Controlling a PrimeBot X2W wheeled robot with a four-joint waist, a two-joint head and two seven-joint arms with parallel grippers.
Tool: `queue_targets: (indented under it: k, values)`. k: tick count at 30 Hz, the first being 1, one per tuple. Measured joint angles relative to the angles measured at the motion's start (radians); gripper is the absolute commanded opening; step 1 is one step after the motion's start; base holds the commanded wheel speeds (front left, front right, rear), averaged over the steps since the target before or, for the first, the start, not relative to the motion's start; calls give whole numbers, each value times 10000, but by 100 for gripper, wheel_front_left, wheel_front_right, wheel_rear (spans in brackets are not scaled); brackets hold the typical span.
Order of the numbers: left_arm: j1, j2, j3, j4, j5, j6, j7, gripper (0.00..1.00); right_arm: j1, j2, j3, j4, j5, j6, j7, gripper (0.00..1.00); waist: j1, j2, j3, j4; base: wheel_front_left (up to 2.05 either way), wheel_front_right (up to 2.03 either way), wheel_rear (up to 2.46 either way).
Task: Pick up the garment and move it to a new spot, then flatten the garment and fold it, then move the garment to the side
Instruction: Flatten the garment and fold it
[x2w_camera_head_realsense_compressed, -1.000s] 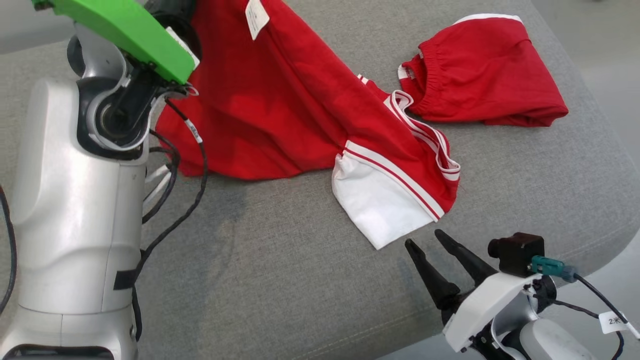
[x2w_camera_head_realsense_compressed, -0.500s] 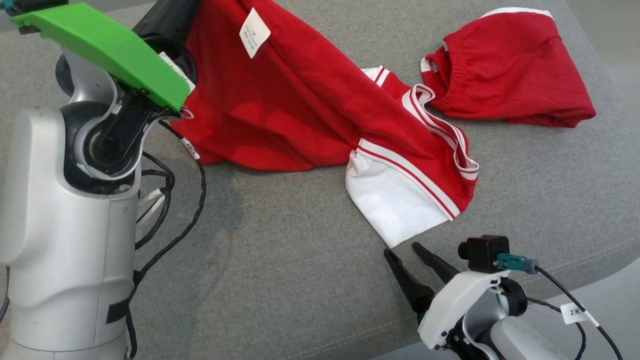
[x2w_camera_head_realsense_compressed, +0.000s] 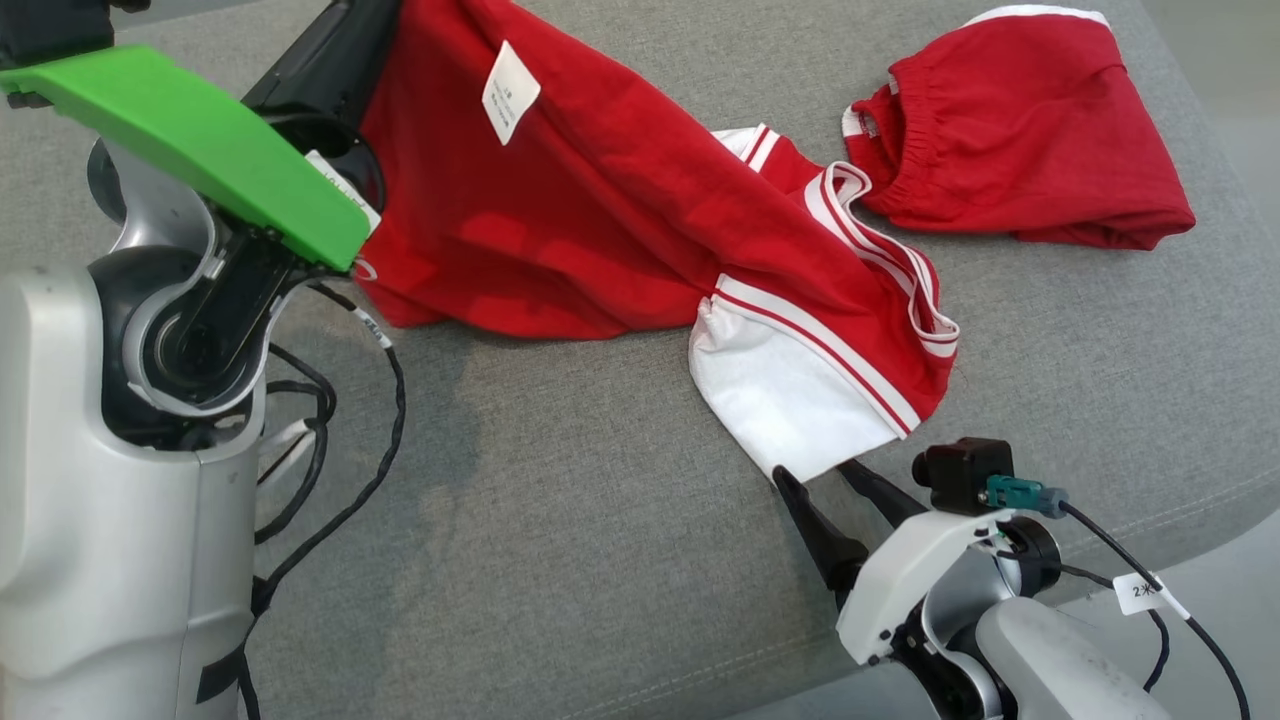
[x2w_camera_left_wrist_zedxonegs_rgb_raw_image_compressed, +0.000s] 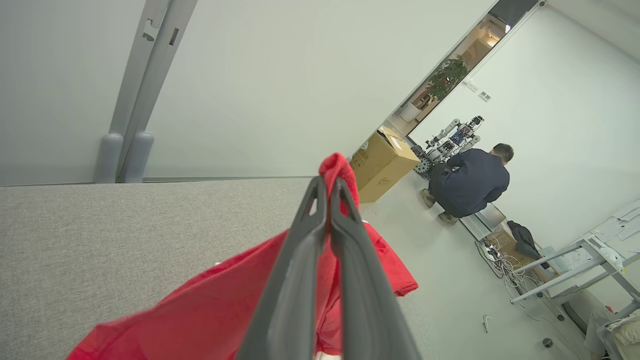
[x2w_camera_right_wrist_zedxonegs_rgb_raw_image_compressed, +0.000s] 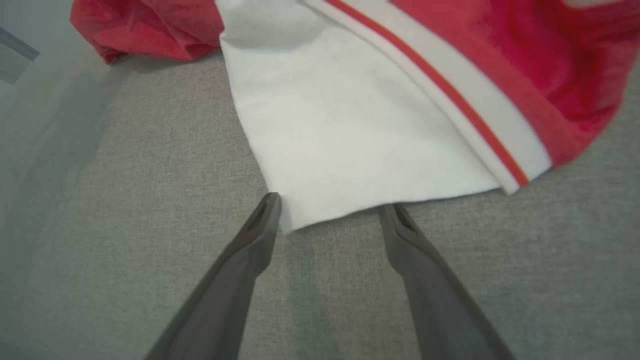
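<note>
Fingers of the left gripper are pinched together on a fold of the red jersey garment, which trails behind them. Its white sleeve hem lies at the spread fingertips of the right gripper. Left wrist view adds a crouching person and a brown cardboard box beyond the grey fabric surface

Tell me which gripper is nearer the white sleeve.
Right. The right gripper sits open with its tips at the edge of the white sleeve; the left gripper is shut on the red shirt, far from it.
</note>
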Motion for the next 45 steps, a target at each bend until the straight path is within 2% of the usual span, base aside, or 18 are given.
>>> queue_targets:
  k: [4, 5, 7, 10, 11, 16, 17, 18, 19, 25, 28, 30, 34, 36, 40, 45]
  values:
    - [185, 12, 29, -332, 0, 132, 96, 0, -177, 88, 0, 115, 2, 10, -56, 100, 0, 0, 16, 2, 0, 0, 0]
    - [238, 13, 33, -426, 0, 136, 107, 0, -182, 132, -2, 151, 2, 15, -94, 88, 0, 0, 21, 5, 0, 0, 0]
    - [332, 21, 36, -533, 0, 211, 192, 0, -195, 226, 2, 209, 15, 44, -104, 81, 0, 0, 30, 13, 0, 0, 0]
    - [471, 54, 58, -759, 0, 249, 261, 0, -217, 311, -2, 236, 123, 113, -186, 60, 0, 0, 43, 20, 0, 0, 0]
    - [527, 65, 81, -848, 0, 257, 284, 0, -247, 336, -2, 280, 188, 144, -217, 44, 0, 0, 50, 19, 0, 0, 0]
    - [723, 82, 125, -1135, 2, 334, 403, 0, -328, 345, -50, 453, 199, 148, -351, 33, 0, 0, 49, 2, 0, 0, 0]
    - [771, 86, 130, -1166, 2, 336, 422, 0, -328, 353, -54, 477, 203, 178, -362, 25, 0, 0, 51, -4, 0, 0, 0]
    - [818, 92, 140, -1223, 4, 336, 443, 0, -329, 370, -54, 491, 207, 186, -410, 6, 0, 0, 53, -11, 0, 0, 0]
    - [857, 96, 155, -1283, 12, 339, 447, 0, -338, 395, -52, 504, 207, 198, -437, 0, 0, 0, 55, -18, 0, 0, 0]
    - [968, 102, 366, -1494, 15, 357, 500, 0, -444, 539, -230, 468, 384, 290, -715, 0, 0, 0, 67, -61, 0, 0, 0]
    - [1114, 128, 520, -1532, 15, 433, 483, 0, -593, 391, -295, 337, 382, 464, -790, 0, 0, 0, 22, -82, 0, 0, 0]
    - [1234, 194, 669, -1546, 15, 433, 405, 0, -723, 148, -380, 15, 387, 694, -803, 0, -1, 0, -51, -94, 0, 0, 0]
    - [1267, 374, 1083, -1730, 15, 433, 198, 0, -1411, -414, -1170, -1358, 917, 1220, -890, 0, 0, 0, -273, -129, 0, 0, 0]
    - [1267, 364, 1147, -1797, 4, 433, 159, 0, -1782, -698, -1898, -2249, 1584, 1406, -966, 0, 0, 0, -419, -141, 0, 0, 0]
    - [1281, 334, 1429, -2107, -190, 416, -50, 0, -2203, -1390, -3438, -3856, 2591, 1413, -1108, 0, 0, 0, -786, -137, 0, 0, 0]
    - [1444, 424, 1810, -2454, -374, 320, -155, 0, -2264, -2025, -4761, -5544, 3766, 1421, -1005, 0, 0, 0, -1336, -65, 0, 0, 0]
